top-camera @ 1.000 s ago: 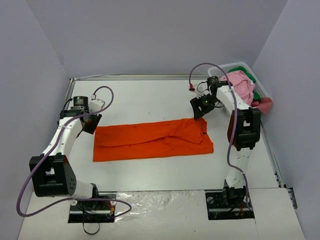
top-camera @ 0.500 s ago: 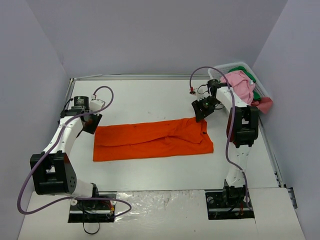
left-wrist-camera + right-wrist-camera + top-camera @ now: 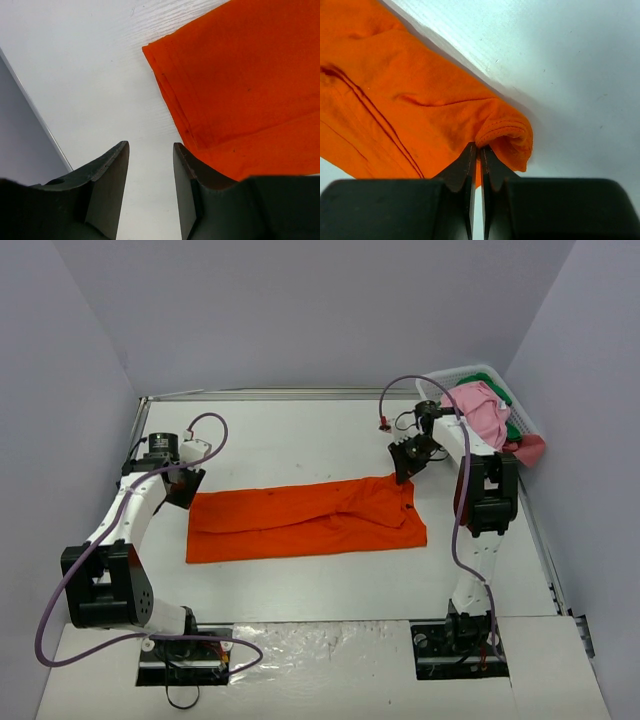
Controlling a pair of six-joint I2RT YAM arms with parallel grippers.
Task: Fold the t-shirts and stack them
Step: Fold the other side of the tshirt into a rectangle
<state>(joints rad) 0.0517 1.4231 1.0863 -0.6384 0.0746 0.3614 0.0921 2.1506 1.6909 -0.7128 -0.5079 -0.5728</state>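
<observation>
T-shirts are your task, and the large bright orange t-shirt (image 3: 305, 520) of soft cloth lies flat in the middle of the white surface (image 3: 300, 435). It is folded into a long band that runs from left to right, with some shallow creases toward its right end. In the wrist views you can see a stitched hem and a few tiny dark specks on it. The pink cloth t-shirt (image 3: 478, 405) and the green cloth t-shirt (image 3: 513, 428) are heaped in the white slotted plastic basket (image 3: 497, 373) at the far right corner.

Your right arm reaches forward and bends down to the far right corner of the orange band. The right end effector (image 3: 476, 146) is closed, with its two fingers pressed together on a bunched piece of the hem. Your left arm stretches to the far left corner of the same shirt. The left end effector (image 3: 150, 145) is open and grips nothing; bare surface shows between its fingers, and the cloth edge is just beside one of them.
</observation>
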